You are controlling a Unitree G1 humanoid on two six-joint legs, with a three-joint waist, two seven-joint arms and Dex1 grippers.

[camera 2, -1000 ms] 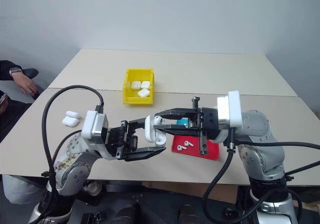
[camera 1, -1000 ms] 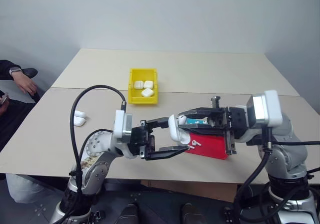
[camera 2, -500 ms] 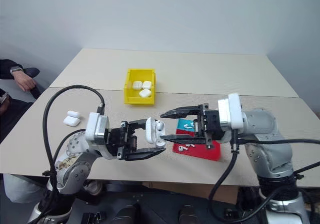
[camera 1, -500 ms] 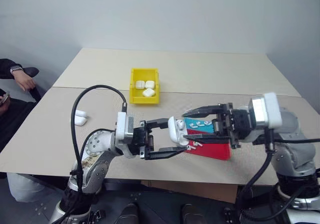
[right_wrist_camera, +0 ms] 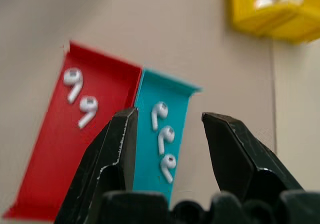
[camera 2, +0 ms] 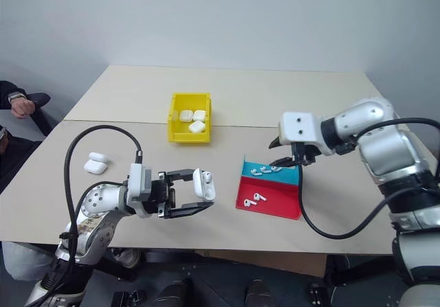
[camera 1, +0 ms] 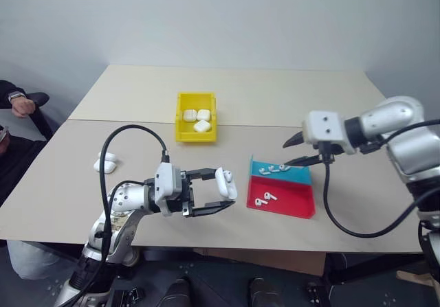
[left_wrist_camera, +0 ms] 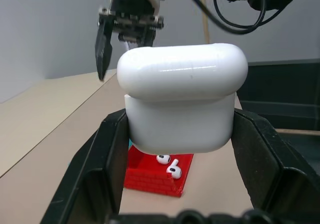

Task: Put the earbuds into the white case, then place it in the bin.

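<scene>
Right gripper swung away from the glossy white pebble-shaped case, now jaws apart above three tiny white earbuds on the flat red-and-blue tray, left gripper clenched on the case, yellow plastic bin at 11 o'clock holding three cases, two spare cases at 9 o'clock.

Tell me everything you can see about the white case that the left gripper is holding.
The white case is small, glossy plastic, pebble-shaped with rounded corners. A seam separates its lid from the body, and the lid is open. It sits upright, clamped at its lower body between the two black fingers of the left gripper, held in the air above the near edge of the table. An earbud sits in it.
</scene>
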